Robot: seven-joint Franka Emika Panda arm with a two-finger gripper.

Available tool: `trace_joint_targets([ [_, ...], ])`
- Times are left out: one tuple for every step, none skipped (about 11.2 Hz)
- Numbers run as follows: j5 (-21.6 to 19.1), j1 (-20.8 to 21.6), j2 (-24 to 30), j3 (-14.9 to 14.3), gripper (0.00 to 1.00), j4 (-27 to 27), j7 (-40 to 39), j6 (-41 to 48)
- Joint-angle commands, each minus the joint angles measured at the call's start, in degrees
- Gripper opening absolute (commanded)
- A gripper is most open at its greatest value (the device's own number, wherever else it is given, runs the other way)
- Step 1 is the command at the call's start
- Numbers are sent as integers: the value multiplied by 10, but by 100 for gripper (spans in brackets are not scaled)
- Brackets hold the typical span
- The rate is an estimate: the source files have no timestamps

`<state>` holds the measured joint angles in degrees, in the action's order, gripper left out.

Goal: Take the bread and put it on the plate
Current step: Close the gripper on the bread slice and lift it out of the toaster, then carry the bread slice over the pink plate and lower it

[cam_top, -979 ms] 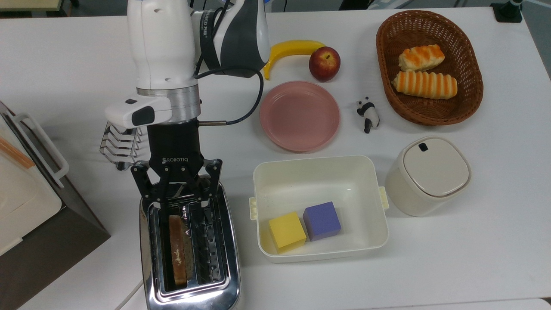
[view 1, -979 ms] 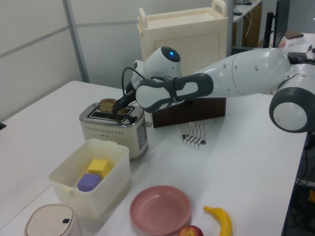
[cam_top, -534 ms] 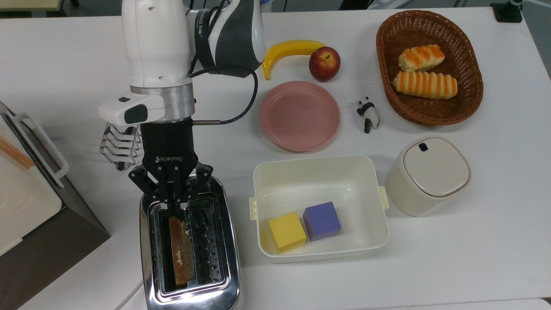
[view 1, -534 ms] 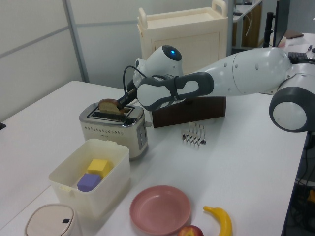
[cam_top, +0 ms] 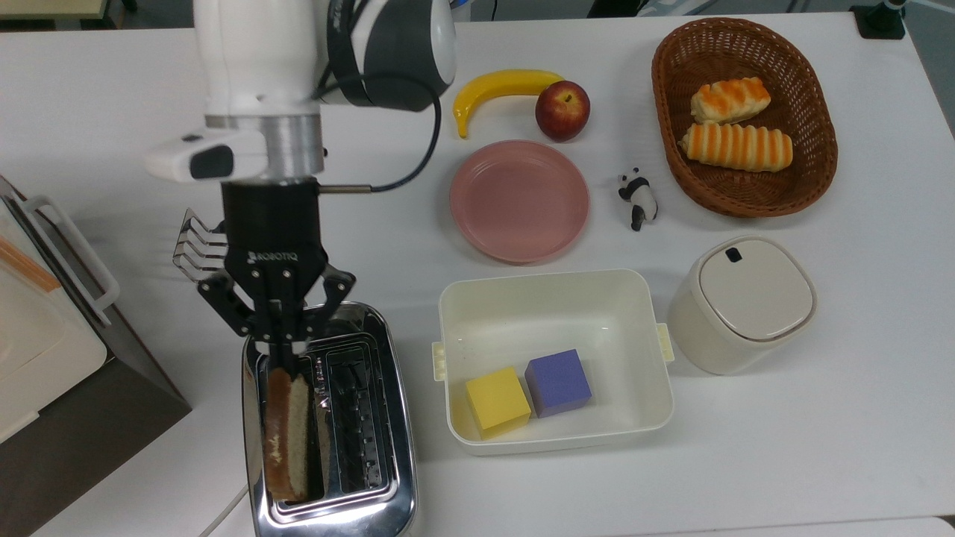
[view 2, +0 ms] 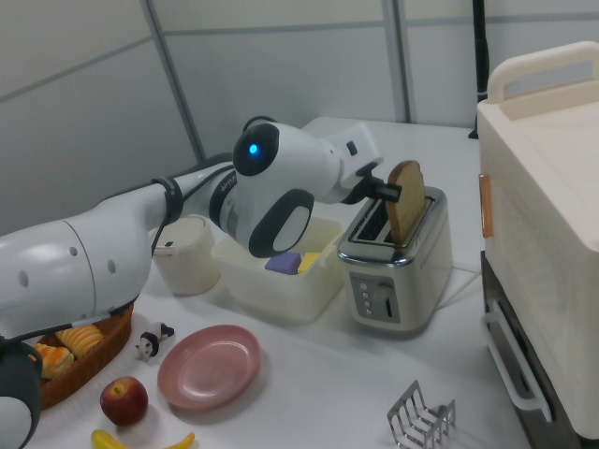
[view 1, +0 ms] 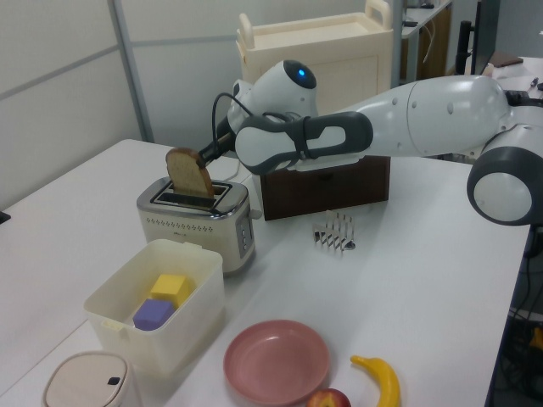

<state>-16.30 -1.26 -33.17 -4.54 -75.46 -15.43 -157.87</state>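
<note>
Between the fingers of the gripper (cam_top: 281, 344), pinched by its near edge: the bread (cam_top: 286, 434), a brown slice of toast held on edge, most of it risen out of the toaster (cam_top: 388, 418), bottom corner apparently still at the slot mouth in the left view. Fingers pressed onto the crust, no gap visible.

Step in hand, by judgement: extraction from the slot, nearly complete. Next move: a little more lift until the lower edge clears the chrome rim, then a swing across to the pink plate (cam_top: 519, 200), well away from the fingers toward the top view's right, and a tilt to lay the slice flat.

Edges to mind: slot walls either side of the slice; wire toast rack (cam_top: 195, 250) just behind the fingers; cream tub (cam_top: 553, 292) beside the toaster, along the way. Open white tabletop between toaster and plate; banana (cam_top: 500, 86) and apple (cam_top: 562, 110) just beyond the plate's far rim.
</note>
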Motion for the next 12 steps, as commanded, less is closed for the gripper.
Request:
trace_joint_targets([
  [-20,-8,49,0,0,-17,22,-5],
  [-26,-14,65,1,0,-18,26,0],
  [-35,-14,85,0,0,-21,29,19],
  [-43,-15,106,0,0,-21,29,56],
  [-52,-17,126,-6,0,-18,29,109],
  [-54,-22,147,-9,0,-17,29,175],
  [-48,-32,167,-8,0,-17,29,245],
  [-44,-34,187,-8,0,-18,26,328],
  [-39,-34,198,-8,0,-18,23,409],
  [-33,-33,201,-7,0,-17,22,456],
  [-31,-30,203,-5,0,-18,22,484],
  [-31,-28,203,1,0,-21,22,512],
])
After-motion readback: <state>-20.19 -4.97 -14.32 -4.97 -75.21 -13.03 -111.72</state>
